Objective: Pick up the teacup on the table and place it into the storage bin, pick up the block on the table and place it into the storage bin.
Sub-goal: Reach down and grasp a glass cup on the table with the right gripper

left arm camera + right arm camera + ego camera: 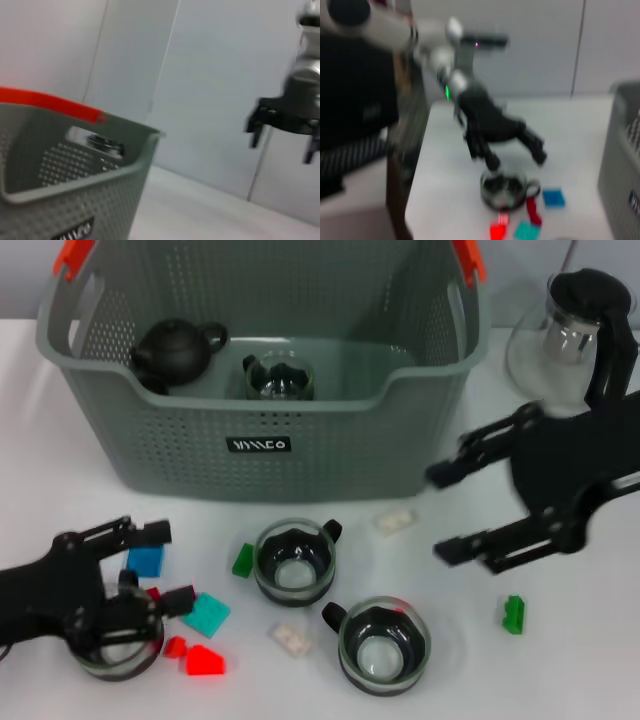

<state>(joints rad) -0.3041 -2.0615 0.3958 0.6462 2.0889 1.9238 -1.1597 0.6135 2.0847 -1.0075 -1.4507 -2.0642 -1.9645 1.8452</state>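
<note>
Our left gripper (140, 565) hangs spread over the left teacup (118, 648), by the blocks (205, 614) before the bin (260, 410); we judge a finger may strike its rim and tip it; our right gripper (445, 510) hovers released.

grey perforated storage bin (330, 445), orange handle clips (72, 257); black teapot (175, 350); blue (146, 561), teal (206, 614), red blocks (205, 662).
</note>
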